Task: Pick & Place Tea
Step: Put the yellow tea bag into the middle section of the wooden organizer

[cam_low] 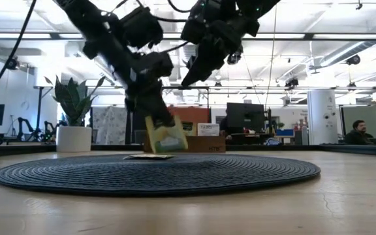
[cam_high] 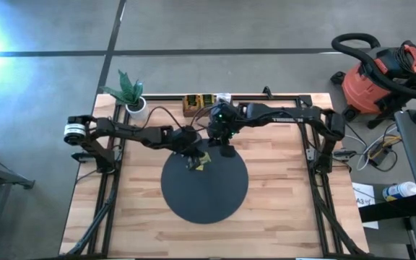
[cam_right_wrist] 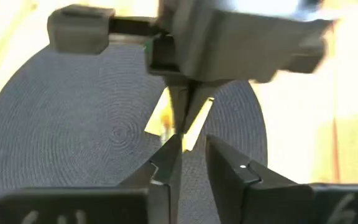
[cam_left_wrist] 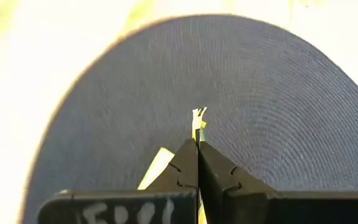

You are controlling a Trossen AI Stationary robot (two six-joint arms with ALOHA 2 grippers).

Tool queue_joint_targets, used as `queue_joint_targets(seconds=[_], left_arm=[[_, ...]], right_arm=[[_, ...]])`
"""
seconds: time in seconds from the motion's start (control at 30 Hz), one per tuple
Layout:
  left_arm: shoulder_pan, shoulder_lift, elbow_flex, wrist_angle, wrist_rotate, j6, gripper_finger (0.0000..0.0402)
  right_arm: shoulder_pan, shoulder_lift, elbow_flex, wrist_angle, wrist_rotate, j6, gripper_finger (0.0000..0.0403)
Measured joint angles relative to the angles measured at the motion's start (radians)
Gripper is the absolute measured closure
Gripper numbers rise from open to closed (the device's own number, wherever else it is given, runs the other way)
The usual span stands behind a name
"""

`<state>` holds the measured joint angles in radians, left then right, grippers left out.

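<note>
A yellow tea packet (cam_low: 166,138) hangs in my shut left gripper (cam_high: 193,159) just above the far part of the black round mat (cam_high: 204,191). The left wrist view shows it edge-on (cam_left_wrist: 198,122) between the fingers. A second yellow packet (cam_low: 148,156) lies flat on the mat right beneath it (cam_left_wrist: 156,167). My right gripper (cam_right_wrist: 188,155) is open and holds nothing. It hovers close by on the right (cam_high: 226,148), higher above the mat (cam_low: 191,77), and faces the left gripper and the held packet (cam_right_wrist: 196,119). My left gripper pinches the yellow packet by its upper edge (cam_low: 154,122) between the two fingers, coming from above and slanting down from the table's left. The packet hangs below the fingertips, tilted and lifted clear of the mat.
A brown wooden compartment tray (cam_high: 199,104) stands at the table's far edge, and a potted plant (cam_high: 131,94) at the far left corner. Most of the mat and the light wooden table top (cam_high: 287,202) around it are bare. A red shop vacuum (cam_high: 378,76) stands off the table.
</note>
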<state>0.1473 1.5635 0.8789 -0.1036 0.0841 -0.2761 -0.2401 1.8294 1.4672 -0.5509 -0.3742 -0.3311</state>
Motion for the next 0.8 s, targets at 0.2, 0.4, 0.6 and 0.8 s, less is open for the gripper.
queue_joint_targets(seconds=[0.2, 0.4, 0.6, 0.8], left_arm=[[0.001, -0.006, 0.085, -0.010, -0.088, 0.125, 0.0401], [0.001, -0.006, 0.108, -0.035, -0.119, 0.160, 0.0401], [0.001, -0.006, 0.119, -0.027, -0.120, 0.160, 0.0401], [0.001, -0.006, 0.129, -0.025, -0.120, 0.160, 0.0401]], right_arm=[[0.005, 0.007, -0.001, -0.053, 0.013, 0.013, 0.0286], [0.004, 0.007, -0.003, -0.074, 0.105, 0.014, 0.0251], [0.005, 0.007, -0.004, -0.074, 0.109, 0.017, 0.0242], [0.004, 0.007, -0.004, -0.073, 0.113, 0.017, 0.0262]])
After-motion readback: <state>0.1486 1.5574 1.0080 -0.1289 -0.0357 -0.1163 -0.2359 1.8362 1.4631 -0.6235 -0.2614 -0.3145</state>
